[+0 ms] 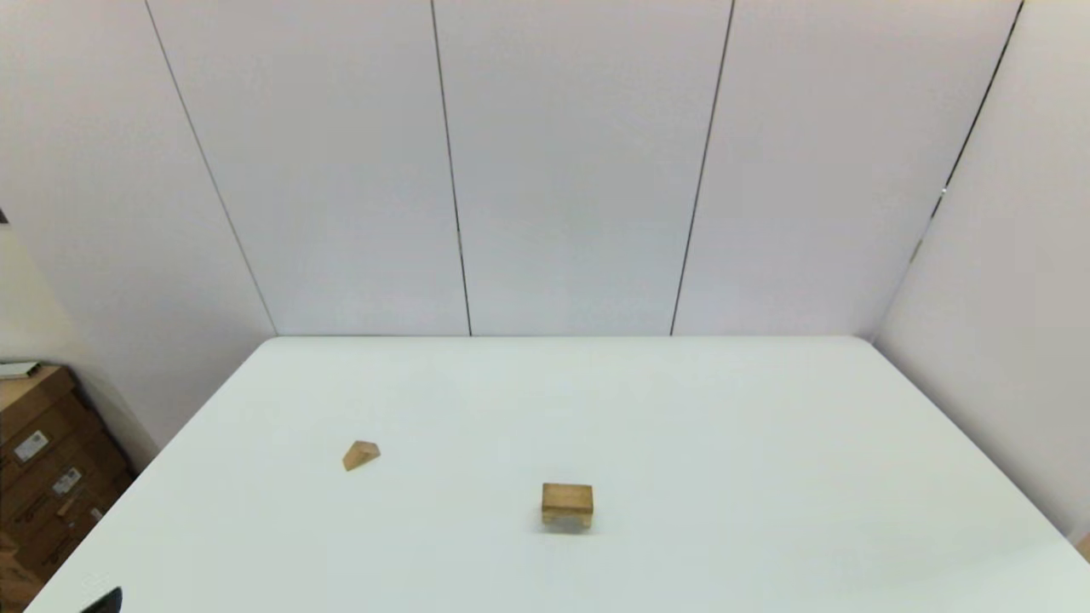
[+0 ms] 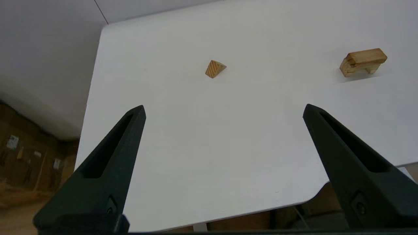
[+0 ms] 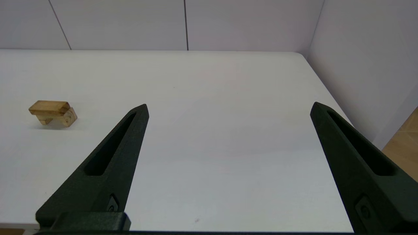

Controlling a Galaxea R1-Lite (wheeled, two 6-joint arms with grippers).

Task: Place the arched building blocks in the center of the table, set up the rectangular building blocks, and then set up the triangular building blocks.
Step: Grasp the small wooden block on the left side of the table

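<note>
Tan triangular block [image 2: 215,69] shows striped grain; white table [image 1: 766,443]; black end effectors.

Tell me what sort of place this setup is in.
Probably a lab or test room: a bare white table boxed in by plain white wall panels, stacked cardboard boxes beside it, and only a few wooden blocks laid out.

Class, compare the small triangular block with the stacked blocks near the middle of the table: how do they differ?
The triangular block is a small lone wedge; the arched block is bigger and carries the rectangular block on top. The wedge lies toward the robot's left; the stack sits near the table centre. All are tan wood, and no gripper touches them.
</note>
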